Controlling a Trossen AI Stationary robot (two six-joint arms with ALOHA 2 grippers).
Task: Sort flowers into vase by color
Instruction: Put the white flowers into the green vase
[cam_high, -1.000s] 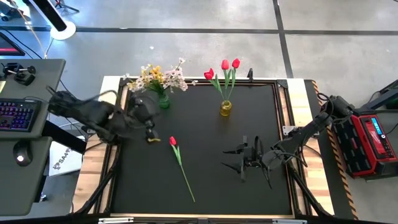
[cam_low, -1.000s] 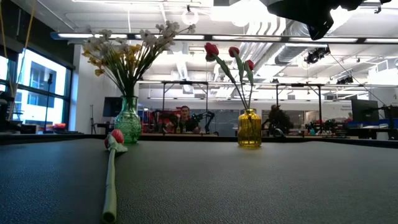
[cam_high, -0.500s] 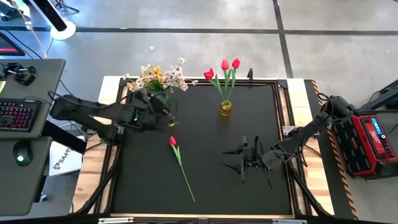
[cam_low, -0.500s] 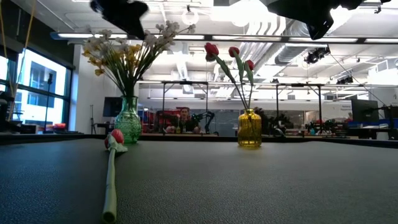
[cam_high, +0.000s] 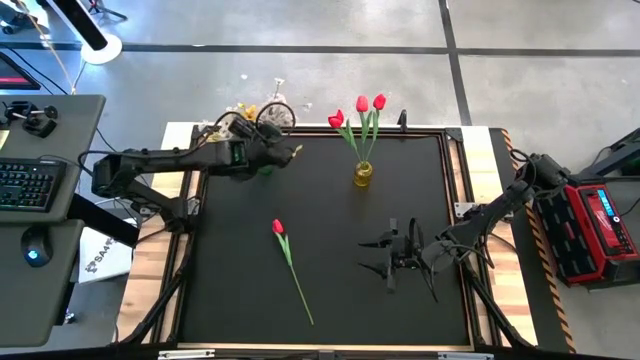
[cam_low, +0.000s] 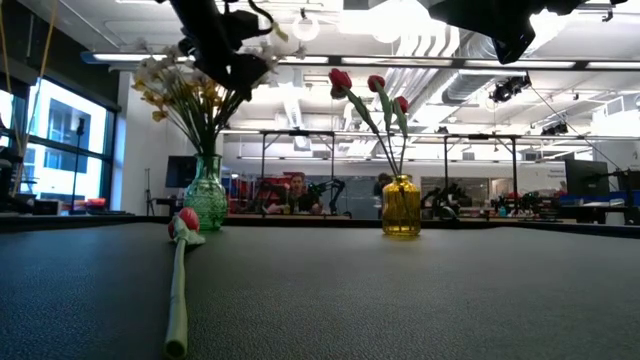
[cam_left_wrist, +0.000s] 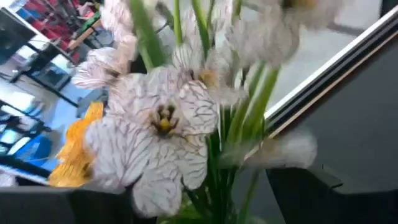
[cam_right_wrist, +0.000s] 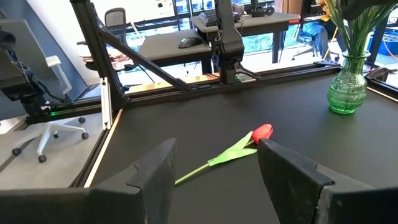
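Three red tulips (cam_high: 362, 106) already stand in my yellow vase (cam_high: 363, 176) at upper centre of the high view, and white and yellow blossom sprays (cam_low: 190, 85) fill the green vase (cam_low: 205, 195). One red tulip (cam_high: 279, 228) lies flat mid-table, so I judge that one remains. My left gripper (cam_high: 262, 152) is up among the blossoms at upper left; I cannot tell its fingers. My right gripper (cam_right_wrist: 214, 171) waits with fingers spread, lower right. Only the left wrist view shows the veined white petals (cam_left_wrist: 158, 140) close up.

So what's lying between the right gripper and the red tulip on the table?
Nothing: the high view shows bare black mat between the right gripper and the lone red tulip.
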